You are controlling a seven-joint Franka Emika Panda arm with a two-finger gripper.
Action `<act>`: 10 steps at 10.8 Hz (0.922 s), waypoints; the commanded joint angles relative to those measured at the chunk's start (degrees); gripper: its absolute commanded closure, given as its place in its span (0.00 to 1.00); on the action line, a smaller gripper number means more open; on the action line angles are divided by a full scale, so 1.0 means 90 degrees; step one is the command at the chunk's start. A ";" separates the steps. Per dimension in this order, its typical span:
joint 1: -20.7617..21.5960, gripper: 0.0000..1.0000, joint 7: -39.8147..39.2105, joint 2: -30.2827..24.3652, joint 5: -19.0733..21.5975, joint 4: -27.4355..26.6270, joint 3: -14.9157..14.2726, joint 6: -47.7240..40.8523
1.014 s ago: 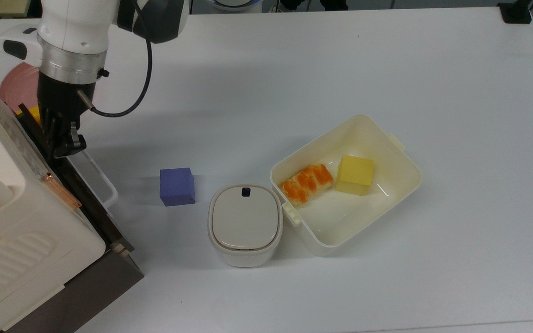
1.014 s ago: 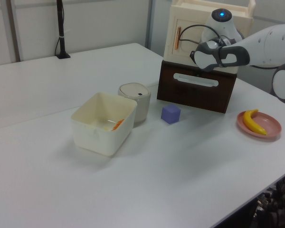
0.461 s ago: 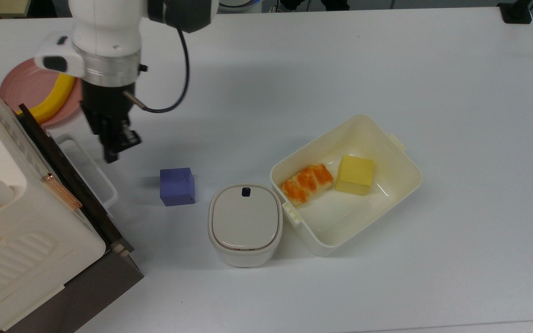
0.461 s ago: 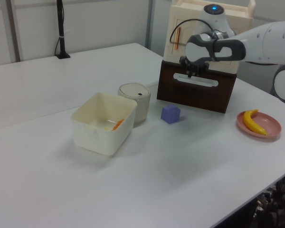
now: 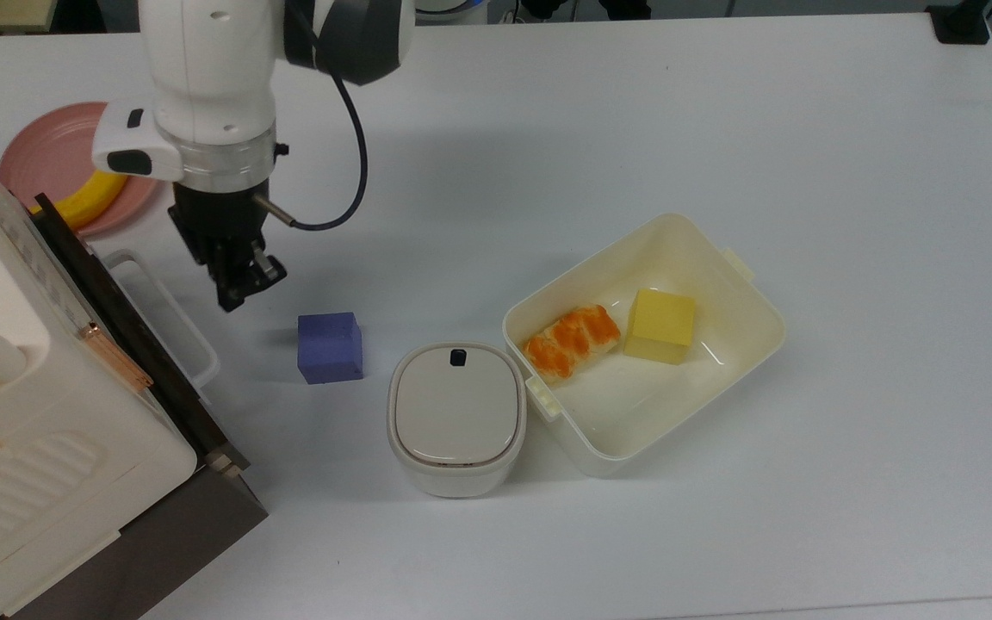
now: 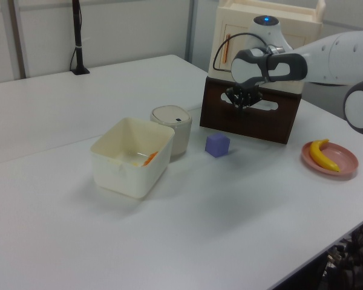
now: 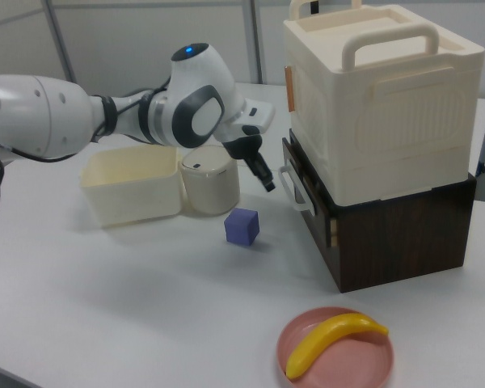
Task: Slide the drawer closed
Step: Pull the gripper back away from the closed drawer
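Drawer (image 7: pixel 307 198) sits slightly open in its cabinet at the table's edge; your end effector (image 5: pixel 242 284), fingers narrow and empty, hangs just off the handle (image 5: pixel 170 317). Bring it to full closure.

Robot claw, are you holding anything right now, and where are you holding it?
Nothing is held. The gripper hangs in the air between the drawer's white handle and the purple cube, touching neither.
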 commanded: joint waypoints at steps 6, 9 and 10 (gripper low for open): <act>0.0004 1.00 -0.0104 -0.0175 -0.0059 -0.0254 -0.0221 0.0895; 0.0279 0.93 -0.1293 -0.0975 0.0369 -0.0264 0.0274 -0.1944; 0.0288 0.79 -0.2023 -0.1268 0.0709 -0.0274 0.0345 -0.2639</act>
